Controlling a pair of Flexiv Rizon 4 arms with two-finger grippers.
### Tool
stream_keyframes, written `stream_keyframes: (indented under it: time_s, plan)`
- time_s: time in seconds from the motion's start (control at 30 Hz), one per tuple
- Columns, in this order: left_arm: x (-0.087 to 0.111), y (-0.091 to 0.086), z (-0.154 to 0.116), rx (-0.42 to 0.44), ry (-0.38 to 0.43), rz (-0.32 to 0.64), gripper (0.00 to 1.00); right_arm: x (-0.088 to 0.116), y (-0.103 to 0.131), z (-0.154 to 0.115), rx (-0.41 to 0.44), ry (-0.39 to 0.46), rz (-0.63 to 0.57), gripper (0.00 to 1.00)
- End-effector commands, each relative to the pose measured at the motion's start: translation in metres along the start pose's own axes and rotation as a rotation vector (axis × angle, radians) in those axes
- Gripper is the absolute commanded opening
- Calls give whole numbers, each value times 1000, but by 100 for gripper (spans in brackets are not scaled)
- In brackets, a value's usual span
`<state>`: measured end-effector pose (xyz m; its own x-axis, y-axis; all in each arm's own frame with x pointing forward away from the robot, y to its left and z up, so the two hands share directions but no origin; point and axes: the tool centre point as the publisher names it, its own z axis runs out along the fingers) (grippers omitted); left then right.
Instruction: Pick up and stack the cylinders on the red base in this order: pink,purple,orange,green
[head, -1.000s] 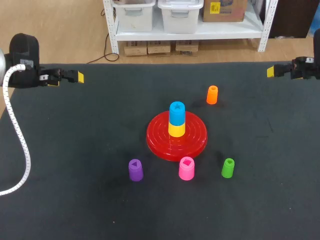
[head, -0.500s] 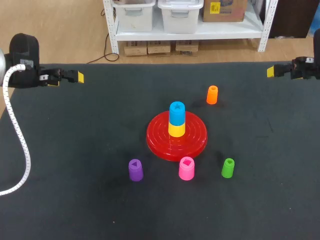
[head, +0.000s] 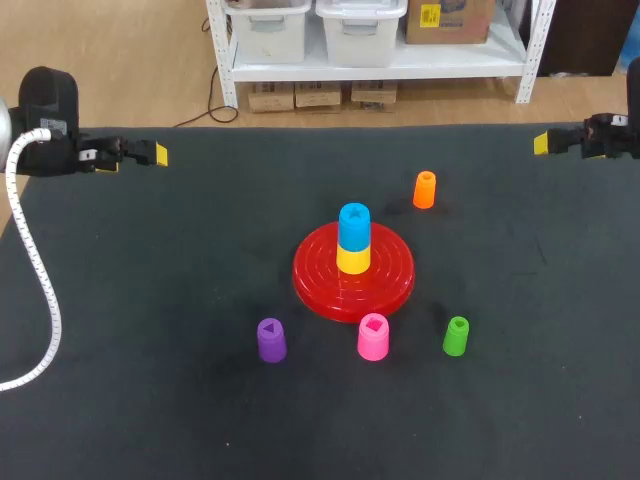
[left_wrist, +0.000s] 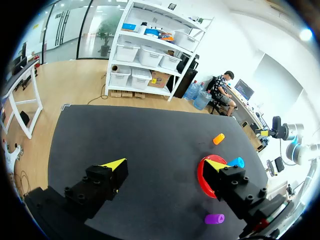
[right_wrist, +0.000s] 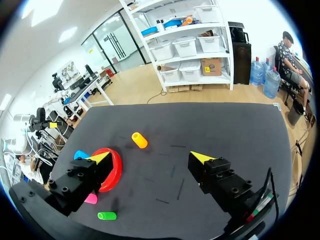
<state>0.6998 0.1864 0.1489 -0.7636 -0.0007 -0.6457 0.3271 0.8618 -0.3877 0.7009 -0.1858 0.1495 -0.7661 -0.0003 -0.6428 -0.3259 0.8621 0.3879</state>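
I see the red base (head: 353, 272), a ribbed round disc, lying near the middle of the black table surface (head: 150, 300). On its centre stands a yellow cylinder (head: 353, 258) with a blue cylinder (head: 354, 225) stacked upright on top of it. The four task cylinders all stand upright on the table, off the base. The pink cylinder (head: 373, 337), with a square recess in its top, is just beside the near rim of the base. The purple cylinder (head: 271, 340), with a triangular recess, stands to the left of the pink one. The green cylinder (head: 456, 336), with a round recess, stands to the right of the pink one. The orange cylinder (head: 424, 189) stands beyond the base on the right side, apart from its rim. My left gripper (left_wrist: 165, 165) is at the far left edge of the table, its fingers spread wide with nothing between them. My right gripper (right_wrist: 150, 157) is at the far right edge, likewise spread and holding nothing. Both are well apart from every cylinder.
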Motion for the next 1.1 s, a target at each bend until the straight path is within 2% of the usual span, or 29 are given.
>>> stream_keyframes:
  time_s: [0.03, 0.43, 0.5, 0.67, 0.77, 0.87, 0.97, 1.03, 1.1]
  plan:
    - [-1, -2, 0, -8, 5, -2, 100, 0, 0, 0, 2, 0, 0, 100]
    - [-1, -2, 0, -8, 5, -2, 100, 0, 0, 0, 2, 0, 0, 100]
    - [-5, -16, 1, 76, 16, 111, 100, 0, 0, 0, 2, 0, 0, 100]
    - [-1, -43, -5, 264, 173, 475, 100, 0, 0, 0, 2, 0, 0, 100]
    - [5, -58, -14, 393, 305, 669, 100, 0, 0, 0, 2, 0, 0, 100]
    - [10, -65, -20, 479, 379, 792, 100, 0, 0, 0, 2, 0, 0, 100]
    - [13, -68, -23, 549, 497, 901, 100, 0, 0, 0, 2, 0, 0, 100]
    - [14, -67, -22, 559, 539, 946, 100, 0, 0, 0, 2, 0, 0, 100]
    - [14, -66, -21, 531, 575, 988, 100, 0, 0, 0, 2, 0, 0, 100]
